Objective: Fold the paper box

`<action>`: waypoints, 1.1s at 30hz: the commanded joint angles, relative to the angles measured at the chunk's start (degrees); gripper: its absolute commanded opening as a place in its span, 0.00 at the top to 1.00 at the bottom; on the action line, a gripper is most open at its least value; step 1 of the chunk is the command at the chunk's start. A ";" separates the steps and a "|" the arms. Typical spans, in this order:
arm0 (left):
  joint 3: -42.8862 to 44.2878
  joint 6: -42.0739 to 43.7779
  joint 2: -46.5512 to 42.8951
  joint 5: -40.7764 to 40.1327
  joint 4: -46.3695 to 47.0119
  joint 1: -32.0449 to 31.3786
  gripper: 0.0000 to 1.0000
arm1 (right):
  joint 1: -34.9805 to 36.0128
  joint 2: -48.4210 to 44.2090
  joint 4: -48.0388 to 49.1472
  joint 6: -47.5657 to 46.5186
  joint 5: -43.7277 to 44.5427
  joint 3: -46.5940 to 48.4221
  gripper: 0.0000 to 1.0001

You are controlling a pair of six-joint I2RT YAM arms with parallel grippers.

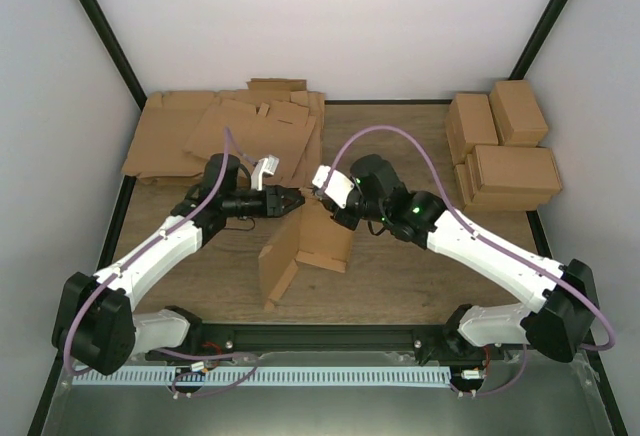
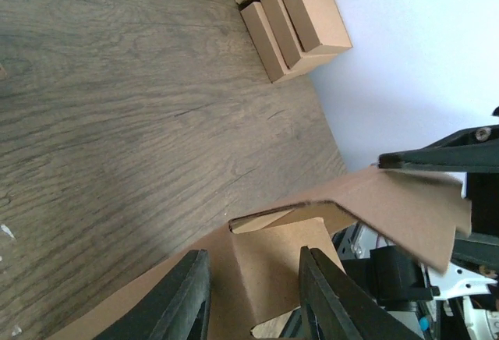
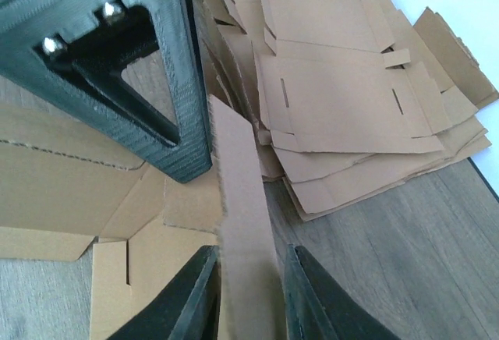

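The paper box (image 1: 305, 248) is a plain brown cardboard blank, half raised in the middle of the table, one panel upright and one lying flat. My left gripper (image 1: 292, 202) is at its top left edge. In the left wrist view its jaws (image 2: 253, 293) stand open with a small flap of the box (image 2: 281, 270) face-on between them. My right gripper (image 1: 324, 208) is at the top right edge. In the right wrist view (image 3: 249, 301) it is part open around a thin upright panel of the box (image 3: 242, 223). The left finger (image 3: 148, 67) touches that panel.
A thick heap of flat notched cardboard sheets (image 1: 230, 131) lies at the back left and shows in the right wrist view (image 3: 351, 98). Several finished folded boxes (image 1: 505, 151) are stacked at the back right, also in the left wrist view (image 2: 292, 20). Black frame posts border the table.
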 commanded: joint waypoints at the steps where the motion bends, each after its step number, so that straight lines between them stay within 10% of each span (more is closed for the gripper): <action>1: -0.26 2.74 -0.10 -1.51 -1.93 -0.41 0.67 | 0.57 -1.67 -0.55 3.95 -0.97 4.49 0.73; 21: -2.55 4.06 -9.98 -5.91 -5.37 -1.69 0.72 | 0.57 -22.89 8.64 36.62 -7.77 -9.61 0.60; 33: -4.21 2.72 -12.50 -8.34 -6.18 -4.51 0.72 | 0.54 -43.46 1.82 54.92 11.41 -25.18 0.46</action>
